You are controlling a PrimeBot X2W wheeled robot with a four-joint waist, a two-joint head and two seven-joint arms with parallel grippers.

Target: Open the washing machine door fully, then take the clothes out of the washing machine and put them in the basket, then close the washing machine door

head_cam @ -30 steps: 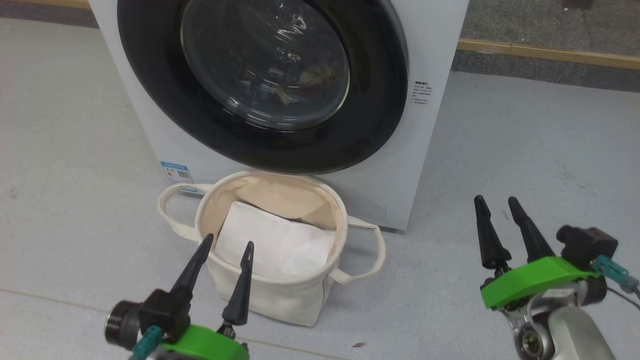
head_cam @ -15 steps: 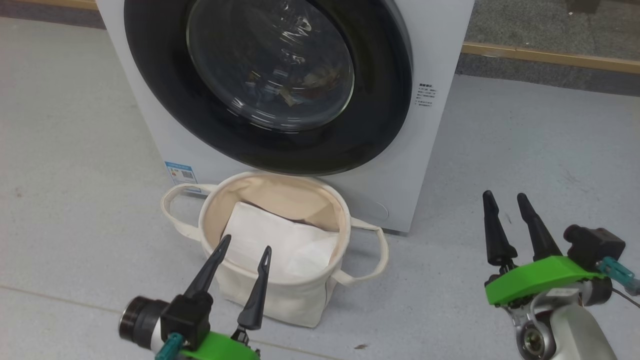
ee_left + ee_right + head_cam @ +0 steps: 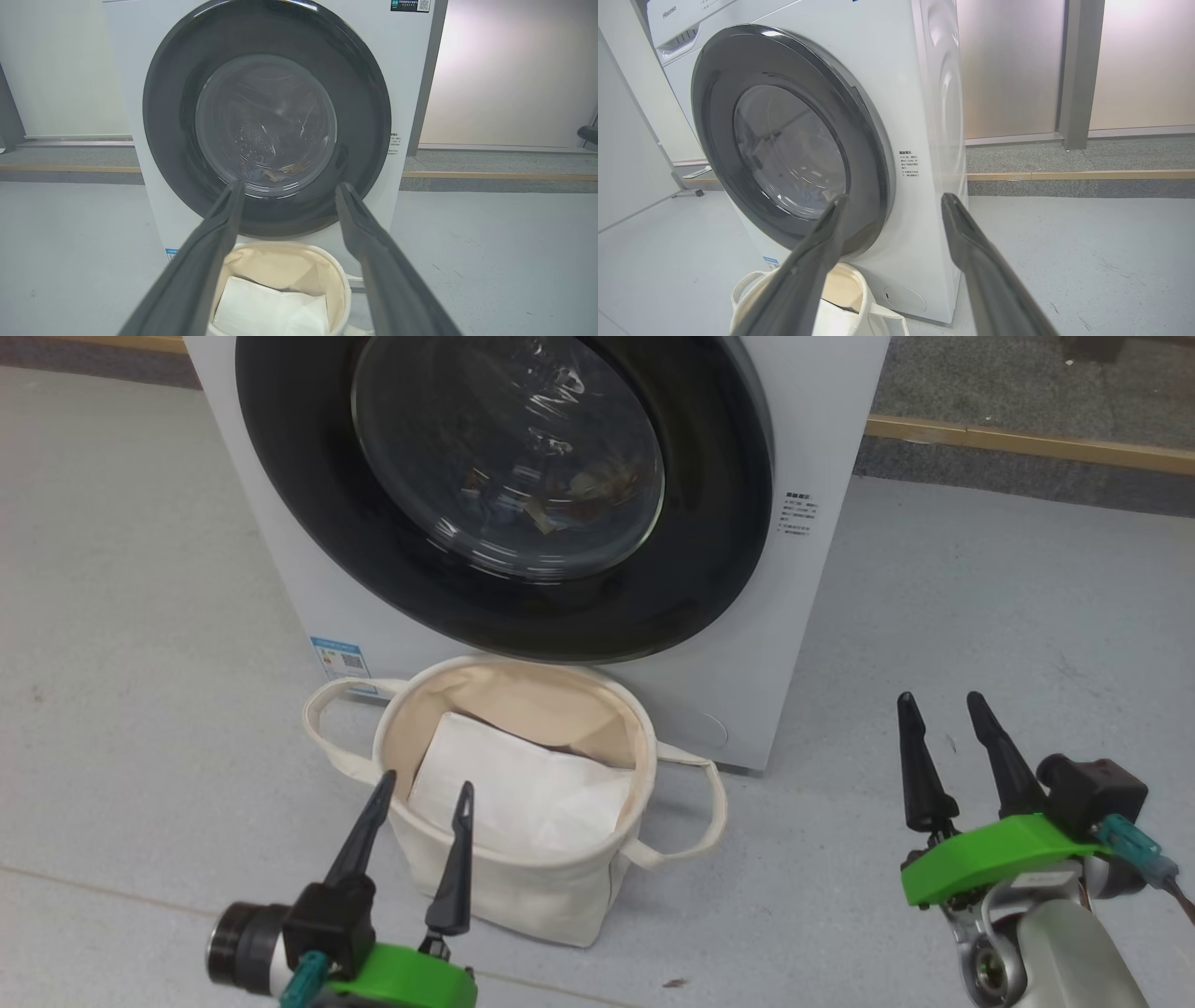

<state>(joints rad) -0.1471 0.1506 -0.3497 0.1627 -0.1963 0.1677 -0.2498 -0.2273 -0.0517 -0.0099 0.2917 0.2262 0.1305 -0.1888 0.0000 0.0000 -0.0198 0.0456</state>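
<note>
Grey floor (image 3: 140, 616): washing machine (image 3: 822, 429), door (image 3: 709, 569) shut, clothes (image 3: 560, 499) inside; basket (image 3: 523, 896) nearby. Left gripper (image 3: 426, 781), right gripper (image 3: 939, 696) both spread, empty. Step: opening door; next, probably reach its rim.

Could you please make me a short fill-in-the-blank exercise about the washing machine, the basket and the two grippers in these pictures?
1. The washing machine door is ____.
2. The basket stands on the floor, directly in ____ of the washing machine.
3. Inside the basket lies a flat ____ sheet.
4. The left gripper and the right gripper are both ____ and hold nothing.

Missing words: closed; front; white; open.
</note>
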